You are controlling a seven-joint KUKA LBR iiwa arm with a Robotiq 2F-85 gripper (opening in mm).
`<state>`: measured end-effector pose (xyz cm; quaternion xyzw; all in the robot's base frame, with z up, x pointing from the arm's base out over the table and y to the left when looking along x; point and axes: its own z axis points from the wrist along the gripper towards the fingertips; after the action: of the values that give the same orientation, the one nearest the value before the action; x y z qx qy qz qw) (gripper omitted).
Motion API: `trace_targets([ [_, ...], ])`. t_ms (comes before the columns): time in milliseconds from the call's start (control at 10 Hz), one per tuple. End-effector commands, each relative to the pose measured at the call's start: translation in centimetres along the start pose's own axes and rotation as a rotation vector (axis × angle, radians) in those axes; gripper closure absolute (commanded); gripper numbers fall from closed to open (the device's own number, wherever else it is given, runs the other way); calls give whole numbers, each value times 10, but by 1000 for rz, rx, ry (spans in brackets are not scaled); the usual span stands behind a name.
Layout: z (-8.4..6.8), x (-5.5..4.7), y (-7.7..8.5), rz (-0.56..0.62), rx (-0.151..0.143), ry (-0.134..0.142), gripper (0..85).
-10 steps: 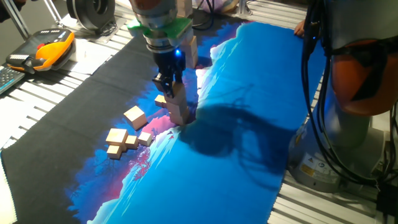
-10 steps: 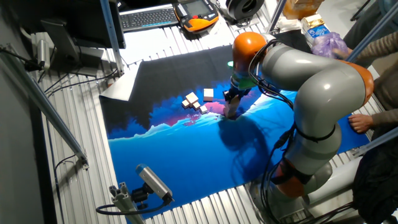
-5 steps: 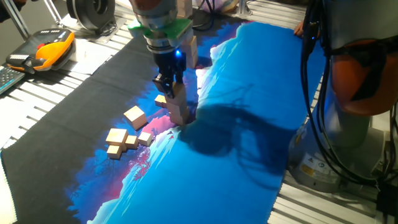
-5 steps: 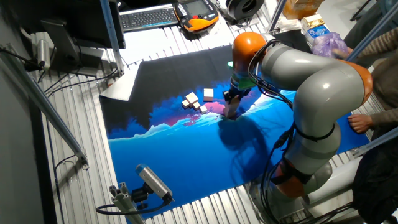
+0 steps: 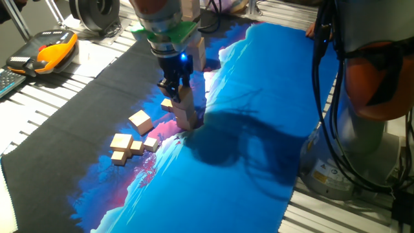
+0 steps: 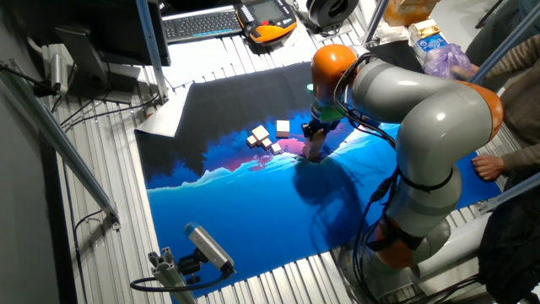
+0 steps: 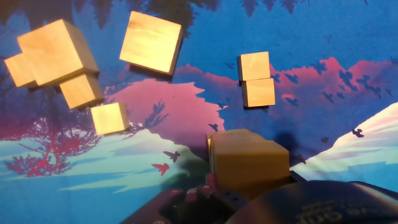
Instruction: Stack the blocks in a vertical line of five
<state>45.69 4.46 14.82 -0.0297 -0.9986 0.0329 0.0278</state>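
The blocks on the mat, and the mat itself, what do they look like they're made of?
The blocks: apparently unpainted light wood, with matte tan faces and faint grain in the hand view. The mat: probably printed fabric or thin rubber; it lies flat and bears a blue-and-pink landscape picture.

A stack (image 5: 186, 111) of blocks stands mid-table (image 5: 259, 168) under the jaws. Beside it, toward the left edge, lie a lone block (image 5: 140, 121) and a touching cluster (image 5: 124, 147), with two blocks (image 7: 257, 79) just behind the stack.

Open table right of the stack (image 5: 186, 111)
Left side blocked by loose blocks (image 5: 128, 144) clustered near.
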Motion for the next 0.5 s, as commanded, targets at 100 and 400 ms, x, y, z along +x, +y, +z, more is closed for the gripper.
trace_targets([
  [100, 0, 0, 0, 8, 4, 3, 170],
  [400, -1, 0, -2, 16, 5, 5, 170],
])
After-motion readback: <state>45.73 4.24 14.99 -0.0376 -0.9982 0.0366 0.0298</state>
